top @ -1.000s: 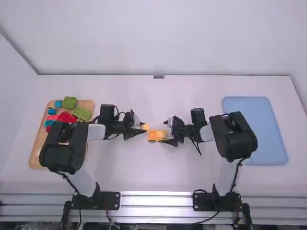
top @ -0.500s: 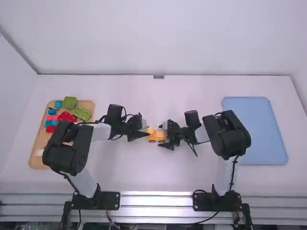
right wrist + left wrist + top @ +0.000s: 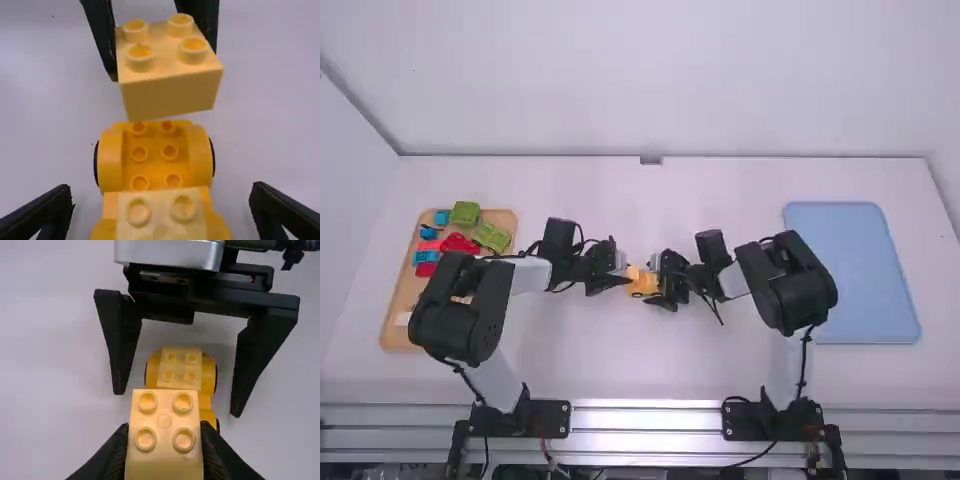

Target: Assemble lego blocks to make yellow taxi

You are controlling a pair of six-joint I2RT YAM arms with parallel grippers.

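Note:
In the high view my left gripper [image 3: 626,276] is beside the orange-yellow car base [image 3: 642,284], and my right gripper [image 3: 660,284] is at the base's right end. My left gripper [image 3: 165,432] is shut on a pale yellow 2x2 brick [image 3: 164,440], studs up. From the right wrist view, that held brick [image 3: 170,95] hangs above the far half of the wheeled base [image 3: 156,160]. Another pale yellow brick [image 3: 160,217] sits on the near half. My right gripper [image 3: 161,192] stands open, its fingers on either side of the base.
At the left, partly under the left arm, lies a wooden tray [image 3: 396,330] with green pieces [image 3: 465,213], red pieces [image 3: 460,243] and blue pieces [image 3: 428,233]. A blue tray [image 3: 850,270] lies at the right, beside the right arm.
My left gripper has moved right with its brick, toward the car base. My right gripper has moved left along the base and now covers more of its right end.

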